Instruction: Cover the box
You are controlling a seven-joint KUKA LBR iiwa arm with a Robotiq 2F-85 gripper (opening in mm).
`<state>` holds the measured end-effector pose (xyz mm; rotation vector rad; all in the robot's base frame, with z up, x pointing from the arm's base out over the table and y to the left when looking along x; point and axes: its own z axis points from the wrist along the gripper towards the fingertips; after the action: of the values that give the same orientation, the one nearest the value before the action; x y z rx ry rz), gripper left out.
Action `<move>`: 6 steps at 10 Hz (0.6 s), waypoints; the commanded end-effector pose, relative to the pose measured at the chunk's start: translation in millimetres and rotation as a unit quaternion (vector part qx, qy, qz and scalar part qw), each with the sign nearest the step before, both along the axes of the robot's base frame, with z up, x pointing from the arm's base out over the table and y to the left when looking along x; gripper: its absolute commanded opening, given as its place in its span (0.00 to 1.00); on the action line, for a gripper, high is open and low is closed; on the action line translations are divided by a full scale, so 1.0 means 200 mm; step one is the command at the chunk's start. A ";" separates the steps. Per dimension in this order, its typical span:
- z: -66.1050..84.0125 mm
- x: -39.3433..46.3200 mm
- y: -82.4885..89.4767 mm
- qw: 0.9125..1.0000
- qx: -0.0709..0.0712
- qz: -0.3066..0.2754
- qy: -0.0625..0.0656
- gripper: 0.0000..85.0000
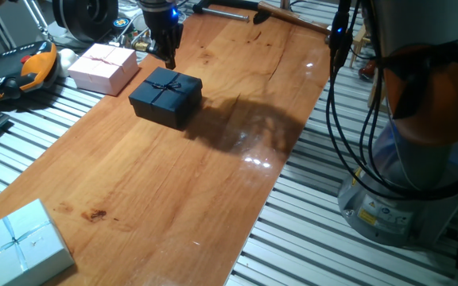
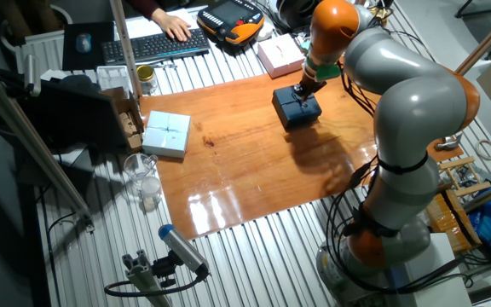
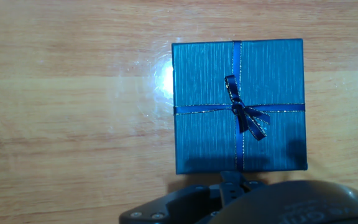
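Note:
The box (image 1: 165, 97) is small, square and dark, with its ribboned lid sitting squarely on top. It stands on the wooden table (image 1: 173, 191) towards the far side. It also shows in the other fixed view (image 2: 297, 107) and right of centre in the hand view (image 3: 238, 106). My gripper (image 1: 169, 60) hangs just above the box's far edge, apart from it and holding nothing. Its fingers are shut. It shows in the other fixed view (image 2: 302, 88) and at the bottom of the hand view (image 3: 236, 180).
A pink ribboned box (image 1: 102, 67) stands just beyond the dark box, off the table's corner. A pale blue ribboned box (image 1: 18, 242) lies at the near left corner. A teach pendant (image 1: 22, 71), a keyboard (image 2: 156, 44) and a glass (image 2: 143, 181) lie around the table.

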<state>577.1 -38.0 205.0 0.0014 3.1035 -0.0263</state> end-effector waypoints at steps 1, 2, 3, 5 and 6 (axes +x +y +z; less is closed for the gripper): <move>0.00 0.002 0.00 1.000 -0.004 0.000 -0.002 0.00; 0.00 0.004 0.01 1.000 -0.006 -0.001 -0.003 0.00; 0.00 0.005 0.01 1.000 -0.010 -0.001 -0.003 0.00; -0.01 0.009 0.01 1.000 -0.009 -0.004 -0.001 0.00; -0.01 0.009 0.01 1.000 -0.008 -0.003 -0.001 0.00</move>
<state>579.0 -36.0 203.2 0.0104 3.1003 -0.0506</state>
